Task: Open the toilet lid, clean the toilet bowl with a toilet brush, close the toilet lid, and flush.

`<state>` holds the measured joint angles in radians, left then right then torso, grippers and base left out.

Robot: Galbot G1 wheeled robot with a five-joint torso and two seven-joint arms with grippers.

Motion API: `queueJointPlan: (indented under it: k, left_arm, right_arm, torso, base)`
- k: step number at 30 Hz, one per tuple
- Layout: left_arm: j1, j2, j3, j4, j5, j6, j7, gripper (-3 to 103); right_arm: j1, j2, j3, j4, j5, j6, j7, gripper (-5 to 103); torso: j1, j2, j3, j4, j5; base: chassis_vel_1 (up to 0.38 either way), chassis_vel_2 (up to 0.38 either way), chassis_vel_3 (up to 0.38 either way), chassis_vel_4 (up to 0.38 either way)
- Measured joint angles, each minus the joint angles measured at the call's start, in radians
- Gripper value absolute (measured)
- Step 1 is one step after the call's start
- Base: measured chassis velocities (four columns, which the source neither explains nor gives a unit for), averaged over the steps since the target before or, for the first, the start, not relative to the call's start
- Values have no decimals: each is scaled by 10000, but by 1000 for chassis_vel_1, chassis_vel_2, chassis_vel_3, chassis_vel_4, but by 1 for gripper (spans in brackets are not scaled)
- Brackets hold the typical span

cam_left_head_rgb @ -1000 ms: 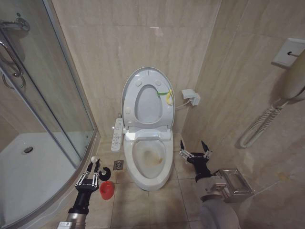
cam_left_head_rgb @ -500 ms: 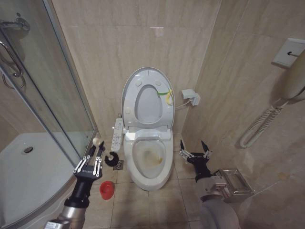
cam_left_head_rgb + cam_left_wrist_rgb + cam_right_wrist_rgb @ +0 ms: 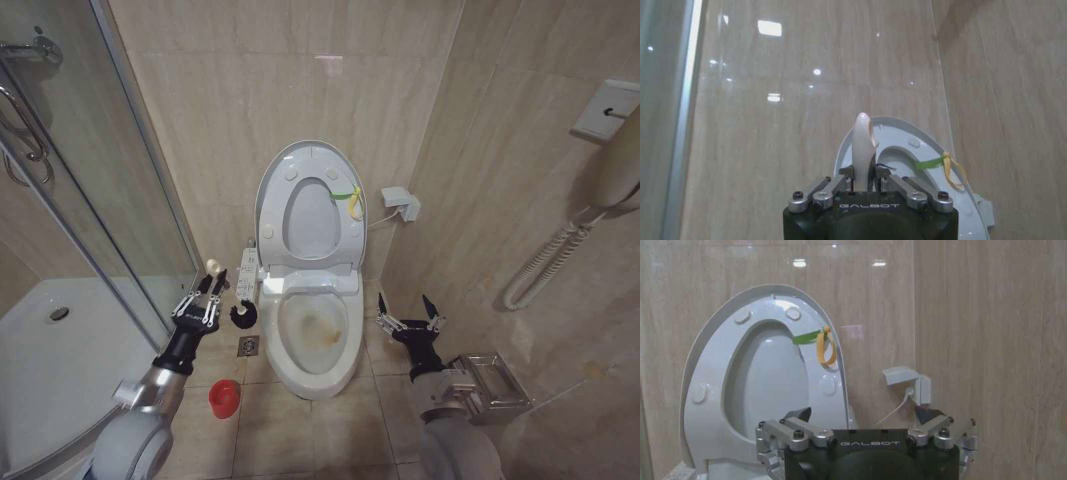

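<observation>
The left end effector point(image 3: 207, 297) is clamped on the thin white handle of the toilet brush point(image 3: 229, 303), whose rounded handle tip sticks up past the fingers while the dark bristle head hangs just beyond and to the right of the end effector, in the air beside the bowl's left flank. In the left wrist view the left end effector point(image 3: 863, 182) pinches the pale handle point(image 3: 862, 150) between its closed-in fingers. Below and behind this end effector, on the floor tiles, stands the small red cup-shaped holder point(image 3: 224, 398), well apart from the brush. Just behind the brush head is the white button panel point(image 3: 245, 284), and to the right the toilet bowl point(image 3: 317, 338), with yellow-brown staining inside. The toilet lid point(image 3: 309, 206) stands upright against the wall together with the seat ring, a yellow-green strap point(image 3: 352, 200) at its right edge. The right end effector point(image 3: 408, 318) hovers with its fingers spread apart, just right of the bowl's rim, near a wall-mounted paper holder point(image 3: 492, 382).
</observation>
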<state>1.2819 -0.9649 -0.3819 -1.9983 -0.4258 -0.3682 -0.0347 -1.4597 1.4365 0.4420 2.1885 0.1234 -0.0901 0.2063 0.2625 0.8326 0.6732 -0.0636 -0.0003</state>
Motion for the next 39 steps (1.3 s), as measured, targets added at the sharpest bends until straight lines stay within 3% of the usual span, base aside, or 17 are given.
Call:
queueJointPlan:
  k: [9,17,20,31,39]
  left_arm:
    - [-2077,-77,1632,912,-528,147,23,19]
    - [-3198,-325,2992,1845,-655,83,94,19]
    - [-3891,-603,3820,2754,-712,-66,95,19]
    - [-5602,-1858,5261,5688,-668,-666,313,19]
    - [-6569,-2256,6467,7748,-624,-1150,481,19]
  right_arm:
    - [0,0,0,1,0,0,0,100]
    - [0,0,0,0,0,0,0,100]
    - [0,0,0,0,0,0,0,100]
    - [0,-1,1,1,0,0,0,100]
    - [0,0,1,1,0,0,0,100]
  torso:
    - [0,0,0,0,4]
    - [0,0,-1,1,4]
    - [0,0,-1,1,5]
    - [-1,0,-1,0,4]
    - [-1,0,-1,1,4]
  base:
    - [0,0,0,0]
    - [0,0,0,0]
    - [0,0,0,0]
    - [0,0,0,0]
    - [0,0,0,0]
